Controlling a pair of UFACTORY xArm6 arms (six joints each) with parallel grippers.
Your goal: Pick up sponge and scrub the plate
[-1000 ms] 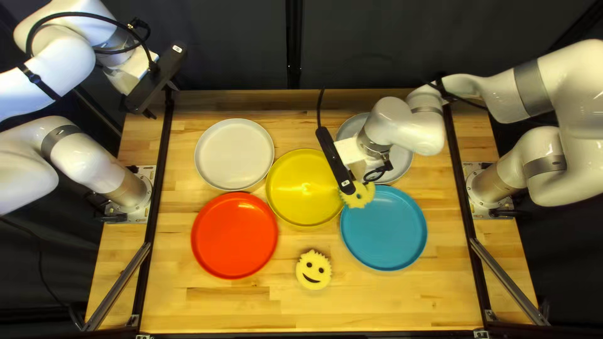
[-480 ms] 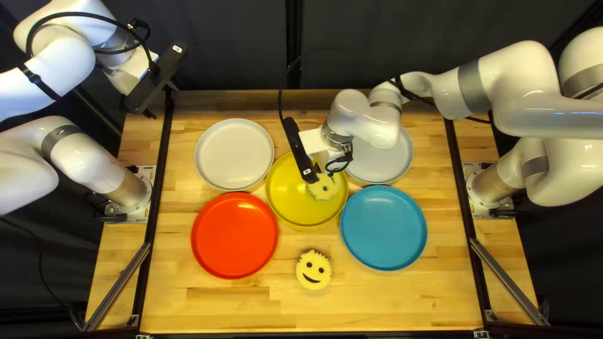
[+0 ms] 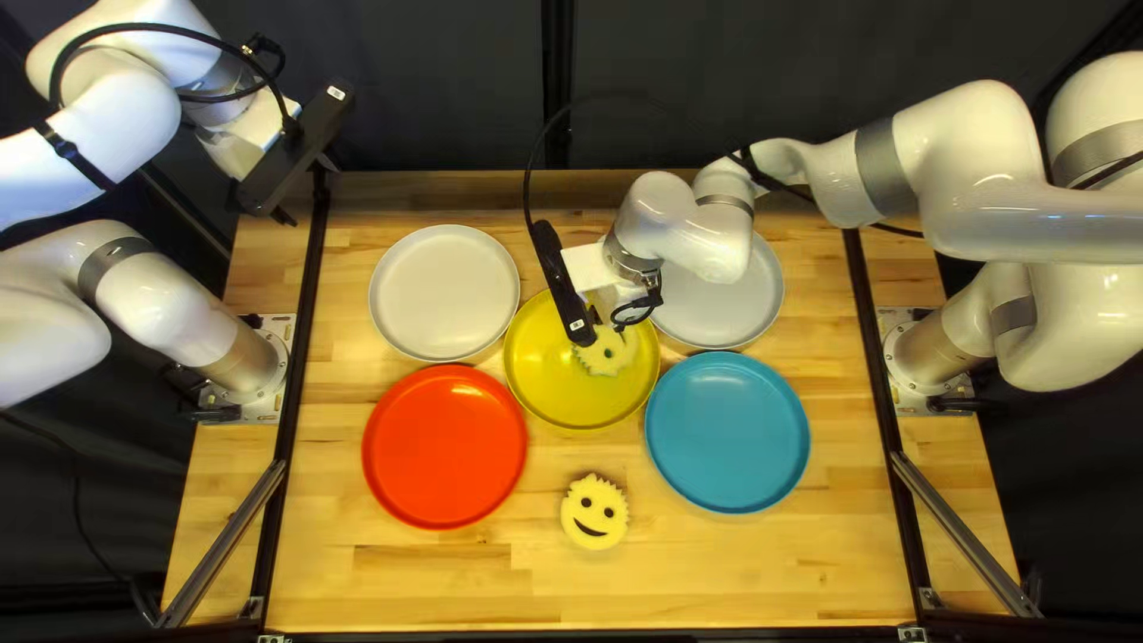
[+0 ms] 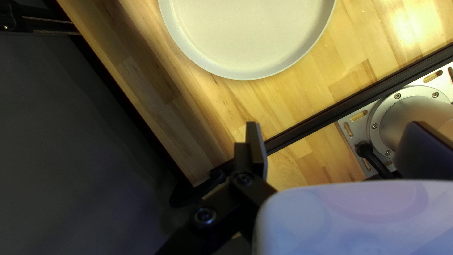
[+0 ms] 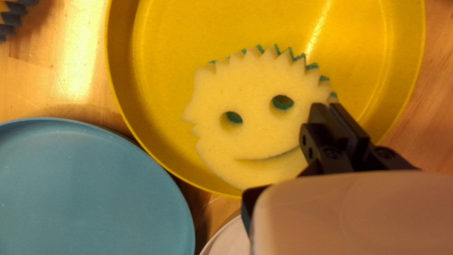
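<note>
Yellow sponge point(image 3: 611, 355) over yellow plate point(image 3: 536, 393), right hand point(image 3: 569, 292) gripping

Sponge: smiling face upward, two eye holes, curved mouth slit, toothed edge with green showing beneath. It lay within the plate's outline, nearer the rim beside the blue plate point(image 3: 729, 435) in the right wrist view. Could not tell whether it touched the plate's surface.

Right hand: clenched on the sponge near its edge, both fingers point(image 5: 317, 125) close together. The right arm point(image 3: 834, 179) reached in from its base, its wrist above part of a grey plate point(image 3: 726, 316).

Left hand point(image 3: 307, 191): released, fingers spread and holding nothing, raised near the counter's point(image 3: 417, 584) far left corner. A pale plate point(image 3: 444, 292) sat apart from it, as the left wrist view also showed.

Other items: a red plate point(image 3: 444, 447) rested between the pale plate and the near edge, left of the yellow one in the top left view. A second smiling sponge point(image 3: 595, 520) lay face up on the bare wood, between the red and blue plates but closer to the near edge.
</note>
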